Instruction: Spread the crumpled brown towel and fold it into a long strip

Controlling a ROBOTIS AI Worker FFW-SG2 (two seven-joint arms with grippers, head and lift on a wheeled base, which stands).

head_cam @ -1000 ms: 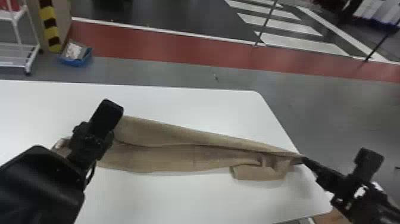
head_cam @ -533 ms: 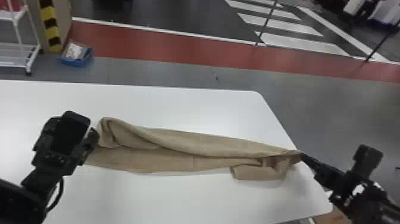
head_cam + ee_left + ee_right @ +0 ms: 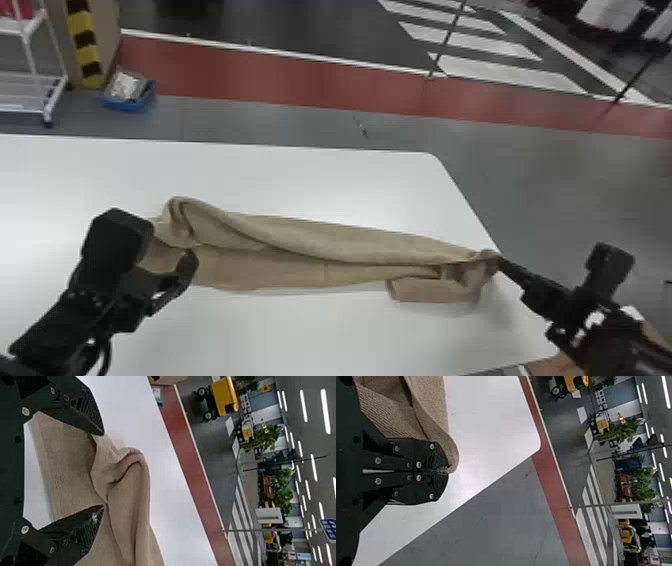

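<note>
White table (image 3: 310, 340) | brown towel (image 3: 280, 272), end near right edge | margins front, back

And here's the white worktop (image 3: 300, 175), rounded at its far corner; grey floor (image 3: 575, 190) beyond it, then a red band (image 3: 300, 80) sweeping across, and white crossing stripes (image 3: 470, 42) on darker ground; over on the left, a white rack (image 3: 20, 95), a blue bin (image 3: 125, 104) (well stuffed, that one) beside yellow-and-black edging (image 3: 82, 45); deeper in, a yellow cart (image 3: 225, 395), green plants (image 3: 267, 437), and bright strip lights (image 3: 325, 411) lining the ceiling!
</note>
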